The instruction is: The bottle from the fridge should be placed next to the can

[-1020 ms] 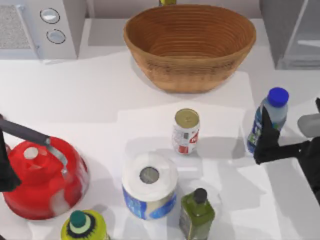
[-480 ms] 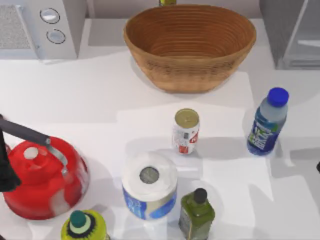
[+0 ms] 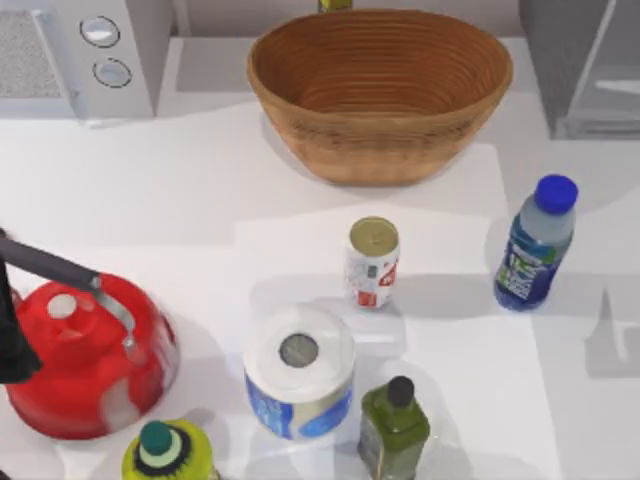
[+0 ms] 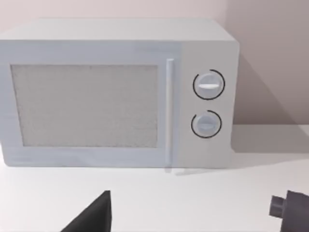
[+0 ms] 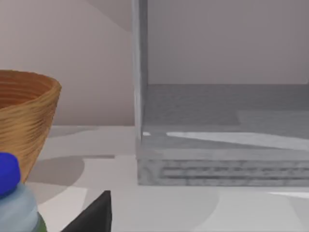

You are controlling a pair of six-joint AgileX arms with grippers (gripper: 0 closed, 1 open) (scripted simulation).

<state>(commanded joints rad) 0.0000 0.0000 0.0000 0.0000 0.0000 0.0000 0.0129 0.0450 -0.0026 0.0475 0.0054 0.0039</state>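
Bottle [image 3: 535, 245] stands upright on worktop [image 3: 180, 200], right of can [image 3: 372, 262], apart from it. You judge it light, smooth, top-heavy; take hold at label, mid-body. Jaws state: you cannot tell, either arm.

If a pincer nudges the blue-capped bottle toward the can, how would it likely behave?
The bottle stands upright, tall over a small base, so a push near the cap would probably tip it; a low push more likely slides it. Its clear plastic looks smooth, perhaps slippery. On its side, it would likely roll toward the can.
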